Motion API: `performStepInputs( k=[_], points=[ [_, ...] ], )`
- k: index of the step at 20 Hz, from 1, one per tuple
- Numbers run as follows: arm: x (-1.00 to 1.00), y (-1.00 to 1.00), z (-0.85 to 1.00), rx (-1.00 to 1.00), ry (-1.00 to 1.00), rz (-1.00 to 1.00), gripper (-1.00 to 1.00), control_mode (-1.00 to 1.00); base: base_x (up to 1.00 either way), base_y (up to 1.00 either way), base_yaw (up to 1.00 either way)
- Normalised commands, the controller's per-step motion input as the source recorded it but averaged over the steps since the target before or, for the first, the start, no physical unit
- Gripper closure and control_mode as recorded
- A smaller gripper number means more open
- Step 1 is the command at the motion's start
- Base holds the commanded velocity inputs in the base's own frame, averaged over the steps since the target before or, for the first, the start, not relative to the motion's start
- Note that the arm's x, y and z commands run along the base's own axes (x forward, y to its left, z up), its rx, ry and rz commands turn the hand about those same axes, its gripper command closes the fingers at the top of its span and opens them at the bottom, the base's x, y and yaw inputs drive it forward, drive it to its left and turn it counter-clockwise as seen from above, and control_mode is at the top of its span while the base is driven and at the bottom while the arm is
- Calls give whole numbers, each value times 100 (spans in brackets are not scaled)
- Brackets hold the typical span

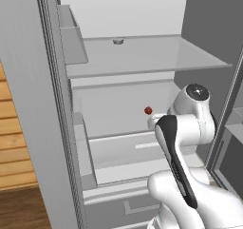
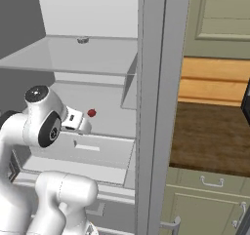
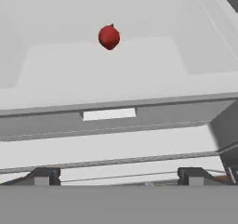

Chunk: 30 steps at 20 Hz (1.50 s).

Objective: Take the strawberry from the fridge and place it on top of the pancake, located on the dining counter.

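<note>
Fridge [image 1: 28, 104] open, arm reaching inside. Strawberry [image 3: 109, 36] sits on white lower shelf [image 3: 102, 74] around the middle, alone, well ahead of gripper [image 3: 119, 175]. Gripper spread wide, fingertips [image 3: 44, 175] far apart, nothing between them, clear of strawberry. Small grey object [image 1: 118, 41] rests on glass shelf [image 1: 142, 57] above.

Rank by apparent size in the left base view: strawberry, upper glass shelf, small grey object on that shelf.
1. Upper glass shelf, by far the largest.
2. Small grey object on that shelf.
3. Strawberry.
The last two look close in size; the grey object sits farther back, so their order is unsure.
</note>
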Motion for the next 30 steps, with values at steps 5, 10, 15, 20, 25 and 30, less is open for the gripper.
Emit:
performStepInputs(
  k=[5,10,15,20,25,30],
  points=[
    [11,0,5,-3,-44,0,-100,-100,0,0,0],
    [43,0,-2,0,-22,-5,-100,-100,0,0,0],
    [55,-3,0,0,7,-1,-100,-100,0,0,0],
    [78,0,-1,0,3,0,-100,-100,0,0,0],
    [73,-2,-21,0,14,0,-100,-100,0,0,0],
    [44,0,-49,1,9,0,-100,-100,0,0,0]
  ],
)
